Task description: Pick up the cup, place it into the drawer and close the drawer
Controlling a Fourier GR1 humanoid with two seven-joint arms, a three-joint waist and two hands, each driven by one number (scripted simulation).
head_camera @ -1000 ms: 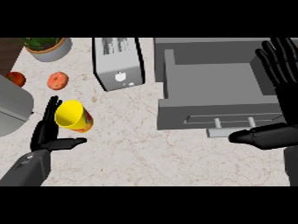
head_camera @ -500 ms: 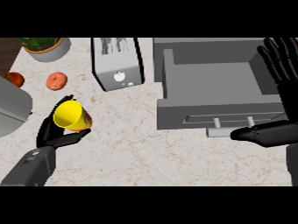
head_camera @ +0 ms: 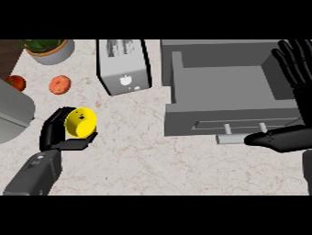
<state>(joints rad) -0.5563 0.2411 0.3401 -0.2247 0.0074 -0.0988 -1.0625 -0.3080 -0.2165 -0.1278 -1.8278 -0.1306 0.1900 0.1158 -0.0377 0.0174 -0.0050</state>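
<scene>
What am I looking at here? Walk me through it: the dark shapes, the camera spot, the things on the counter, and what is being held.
The view is from the robot's head, looking steeply down at a kitchen counter. The two grey forearms that come in from below end in black hands.

The left hand is curled round a yellow cup, tilted so that its round end faces the camera. The right hand is open, fingers straight, over the right side of the open grey drawer. The drawer's handle sticks out at its front.

Also on the counter are a toaster, a potted plant, an orange round item, a red one, and part of a grey object at the left edge.
</scene>
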